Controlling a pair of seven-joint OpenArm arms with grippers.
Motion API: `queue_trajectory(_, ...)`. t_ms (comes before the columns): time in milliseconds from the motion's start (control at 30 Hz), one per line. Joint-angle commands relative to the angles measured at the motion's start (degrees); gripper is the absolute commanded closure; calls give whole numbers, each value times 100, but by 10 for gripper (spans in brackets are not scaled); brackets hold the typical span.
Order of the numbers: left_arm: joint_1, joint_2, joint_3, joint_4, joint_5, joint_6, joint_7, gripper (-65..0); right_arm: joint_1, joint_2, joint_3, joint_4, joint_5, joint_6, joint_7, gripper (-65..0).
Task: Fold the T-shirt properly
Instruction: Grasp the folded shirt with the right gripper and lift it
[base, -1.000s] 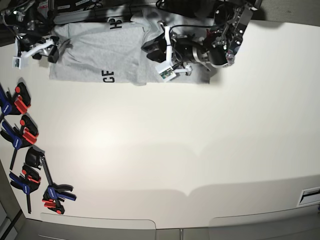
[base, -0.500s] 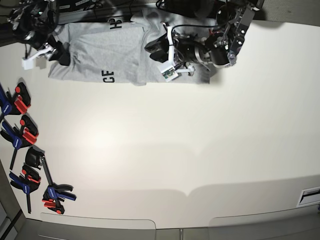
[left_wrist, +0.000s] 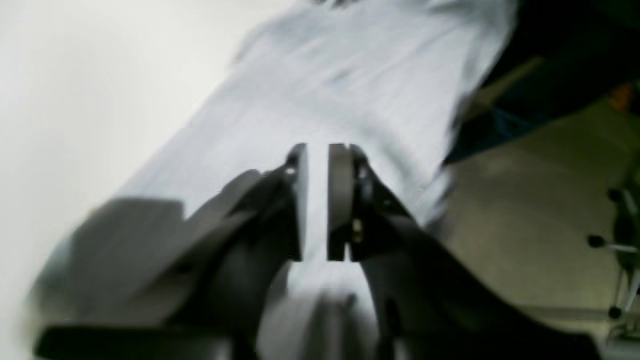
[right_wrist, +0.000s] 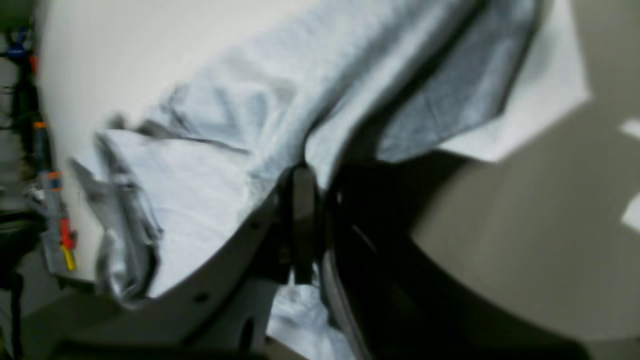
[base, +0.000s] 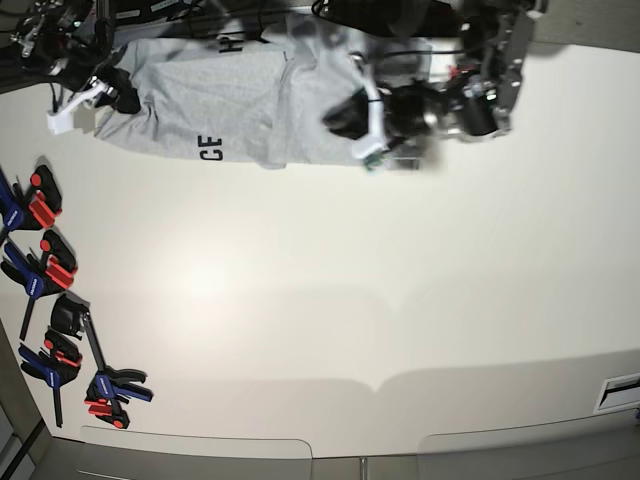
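Floppy light T-shirt (base: 215, 100): right gripper (right_wrist: 305, 220) pinches a fold, left gripper (left_wrist: 317, 200) looks slightly spread, blurry though; grab hems.

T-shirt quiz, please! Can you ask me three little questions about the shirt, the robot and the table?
1. True or false: the T-shirt lies in the middle of the table.
2. In the base view, what lies along the table's left edge? A. red and blue clamps B. scissors C. cups
3. Fill the gap: in the right wrist view, the jaws of the right gripper are ____ on the grey cloth.

Key: 1. False, it lies at the table's far edge. 2. A. 3. shut.
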Motion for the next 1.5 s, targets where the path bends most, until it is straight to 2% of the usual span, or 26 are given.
queue_trajectory(0, 59, -127, -203, 133, -92, -15, -94, -20, 17, 160, 31, 225, 352, 63, 82, 0)
queue_trajectory(67, 258, -343, -686, 129, -90, -13, -94, 0, 17, 160, 31, 522, 584, 149, 82, 0)
queue_trajectory(233, 925, -763, -2017, 109, -92, -11, -275, 0, 17, -15, 28, 1650, 612, 229, 82, 0)
queue_trajectory(333, 1318, -765, -2610, -85, -90, 162, -557, 0, 15, -343, 17, 2483, 612, 229, 82, 0)
queue_trajectory(367, 1427, -754, -2702, -245, -92, 282, -699, 0, 0, -507, -9, 2754, 612, 229, 82, 0)
queue_trajectory(433, 1543, -739, -2715, -743, -92, 313, -879, 0, -125, -874, -223, 3294, 610, 229, 82, 0)
queue_trajectory(567, 1464, -614, -2712, -1749, -323, 271, -890, 0, -472, -1757, -1099, 4210, 483, 229, 92, 0)
queue_trajectory(633, 1432, -531, -2712, -1917, -535, 129, -844, 0, -610, -2168, -1670, 4472, 212, 229, 284, 0)
queue_trajectory(733, 1412, -428, -2712, -1928, -590, 107, -782, 0, -649, -2664, -2603, 4575, -339, 229, 619, 0)
queue_trajectory(833, 1410, -431, -2712, -1928, -590, 107, -734, 0, -649, -2966, -3604, 4575, -1281, 184, 1204, 0)
queue_trajectory(967, 1412, -435, -2712, -1928, -590, 107, -671, 0, -625, -2993, -4885, 4559, -2929, -203, 1961, 0)
queue_trajectory(1100, 1410, -435, -2712, -1928, -590, 107, -671, 0, -619, -2993, -5895, 4417, -4118, -717, 2149, 0)
queue_trajectory(1200, 1410, -446, -2712, -1928, -592, 109, -654, 0, -619, -2993, -6356, 4258, -4507, -953, 2146, 0)
queue_trajectory(1333, 1410, -466, -2712, -1928, -590, 107, -651, 0, -621, -2993, -6756, 4236, -4555, -968, 2144, 0)
queue_trajectory(1367, 1412, -463, -2712, -1928, -592, 107, -651, 0, -621, -2993, -6835, 4236, -4555, -970, 2142, -61)
queue_trajectory(1433, 1410, -466, -2712, -1928, -590, 107, -651, 0, -621, -2993, -6983, 4236, -4513, -968, 2146, -228)
queue_trajectory(1467, 1412, -463, -2712, -1928, -590, 107, -651, 0, -621, -2993, -7051, 4238, -4461, -968, 2146, -272)
